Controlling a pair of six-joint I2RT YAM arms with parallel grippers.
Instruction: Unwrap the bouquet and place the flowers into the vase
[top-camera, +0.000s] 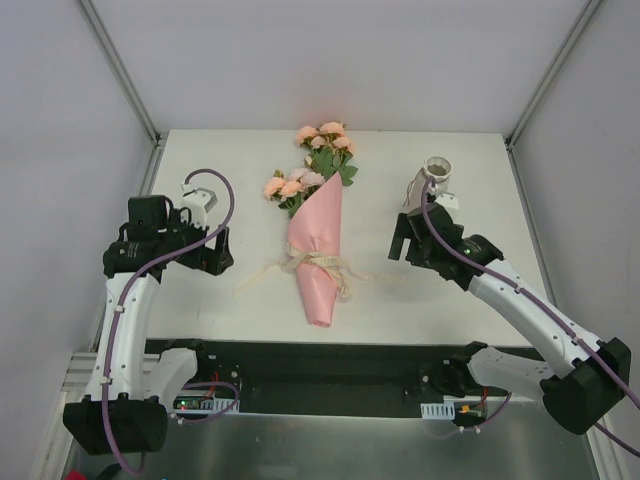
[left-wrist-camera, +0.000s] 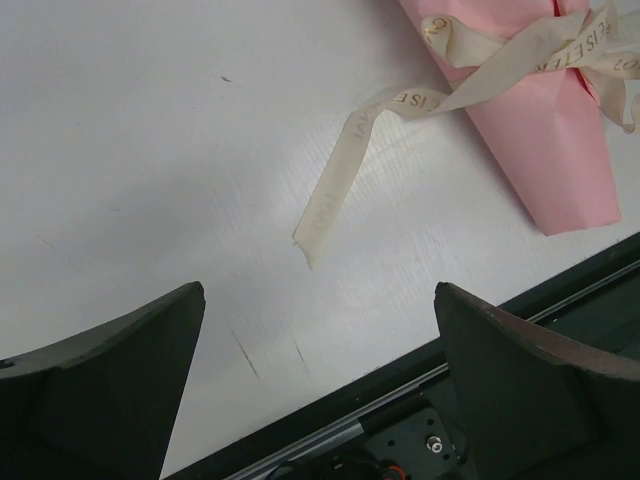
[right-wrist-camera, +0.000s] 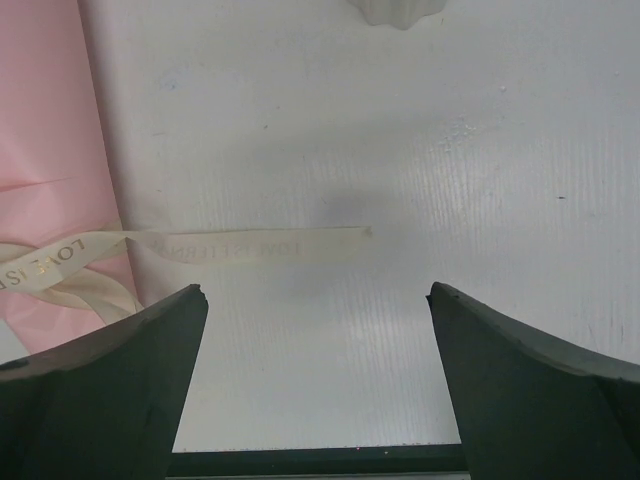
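Pink paper cone of the bouquet (top-camera: 315, 255) flat on the white table (top-camera: 200, 160) in the top view, long axis running from the pointed tip at the near edge to the flowers (top-camera: 320, 150) at the far end, leaning only slightly. Cream ribbon (top-camera: 315, 263) knotted round the lower half, one tail trailing off to each side. Just left of the bouquet, level with the knot, the left hand (top-camera: 215, 255), fingers apart and holding nothing. Just right of the bouquet at much the same level, the right hand (top-camera: 400, 240), likewise spread and empty. Upright to the right of the bouquet, beyond the right hand and well apart from the paper, the vase (top-camera: 437, 172).

Left wrist view: left hand (left-wrist-camera: 318, 295) wide open above bare table. Ahead between the fingers, a ribbon tail (left-wrist-camera: 335, 190) reaching out from the bouquet (left-wrist-camera: 545, 140) at upper right. Cone tip close to the table's edge.

Right wrist view: right hand (right-wrist-camera: 315, 292) spread just as wide. Other ribbon tail (right-wrist-camera: 250, 243) flat on the table ahead, pointing away from the bouquet (right-wrist-camera: 50, 120) at the left. Ribbed bottom of the vase (right-wrist-camera: 400, 10) just showing at the top edge.

Judged from this: nothing unwrapped yet. Coming move probably a pull on the ribbon, each tail on its own hand's side of the bouquet, roughly crosswise to the cone, neither arm clearly the nearer.
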